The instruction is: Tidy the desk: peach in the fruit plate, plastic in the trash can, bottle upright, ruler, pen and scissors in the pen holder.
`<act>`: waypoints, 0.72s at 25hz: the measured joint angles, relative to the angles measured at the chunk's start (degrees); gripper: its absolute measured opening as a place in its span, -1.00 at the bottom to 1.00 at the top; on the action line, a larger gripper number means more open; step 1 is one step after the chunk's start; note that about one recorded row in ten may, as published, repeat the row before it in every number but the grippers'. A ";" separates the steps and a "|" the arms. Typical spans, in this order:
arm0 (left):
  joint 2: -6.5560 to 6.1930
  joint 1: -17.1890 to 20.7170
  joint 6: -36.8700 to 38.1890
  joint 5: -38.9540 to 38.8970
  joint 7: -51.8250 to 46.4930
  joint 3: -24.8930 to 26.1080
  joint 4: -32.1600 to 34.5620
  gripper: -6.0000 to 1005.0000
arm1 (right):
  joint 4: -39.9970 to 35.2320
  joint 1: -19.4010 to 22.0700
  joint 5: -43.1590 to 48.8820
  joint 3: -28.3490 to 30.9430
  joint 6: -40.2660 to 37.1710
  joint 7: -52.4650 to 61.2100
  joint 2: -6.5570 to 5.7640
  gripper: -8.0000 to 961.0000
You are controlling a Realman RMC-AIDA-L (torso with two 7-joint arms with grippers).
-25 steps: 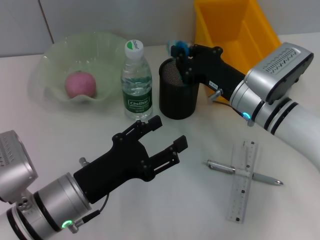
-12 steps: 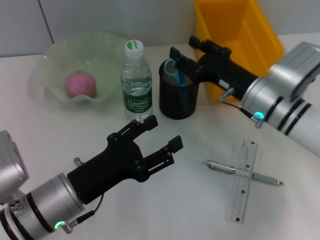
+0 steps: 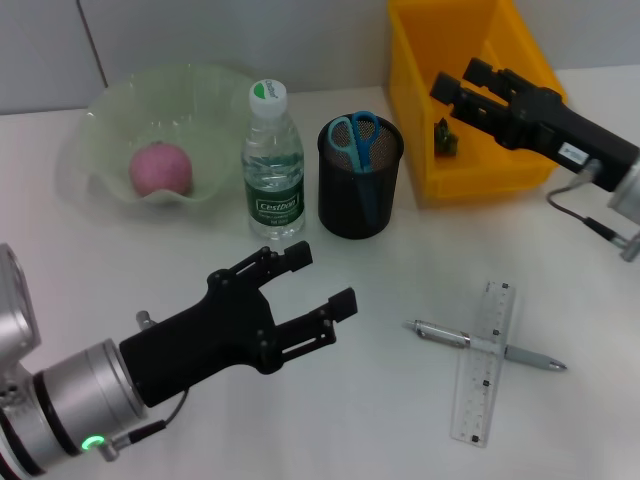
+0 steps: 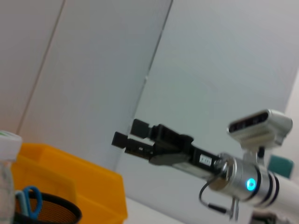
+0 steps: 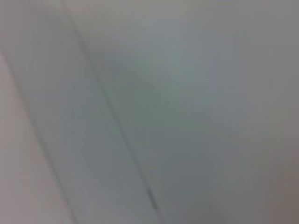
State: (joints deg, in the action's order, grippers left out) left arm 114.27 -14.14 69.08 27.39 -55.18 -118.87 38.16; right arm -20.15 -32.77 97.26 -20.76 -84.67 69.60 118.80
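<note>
Two items remain out: the left gripper (image 3: 310,277), jaws spread empty, idles; scissors (image 3: 356,140) now stand in the pen holder (image 3: 358,195), freshly released; the right gripper (image 3: 457,82), open-jawed, has withdrawn. Pen (image 3: 440,333) and ruler (image 3: 484,360) follow.

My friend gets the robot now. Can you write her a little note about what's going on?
Left gripper open, empty, above the desk's near side. Right gripper open, empty, over the yellow trash can.
Done: peach in the fruit plate, bottle upright, scissors in the pen holder.
Left: pen and ruler, crossed on the desk.
</note>
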 joint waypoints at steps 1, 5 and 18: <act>-0.35 -0.06 0.36 5.07 -2.37 3.05 0.89 0.62 | -1.69 0.78 0.00 -1.52 -1.39 1.65 -0.13 0.66; -1.05 0.00 0.66 12.08 -5.50 6.82 2.57 0.62 | -8.23 4.38 0.00 -7.04 -7.67 7.22 -1.06 0.71; -0.93 0.55 10.43 55.33 -20.79 37.56 11.63 0.62 | -32.05 5.83 9.55 -15.40 -14.42 37.33 -2.76 0.71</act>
State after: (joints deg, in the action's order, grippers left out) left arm 113.33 -13.59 79.51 82.72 -75.97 -81.30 49.78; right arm -52.20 -26.95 106.81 -36.16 -99.10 106.92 116.04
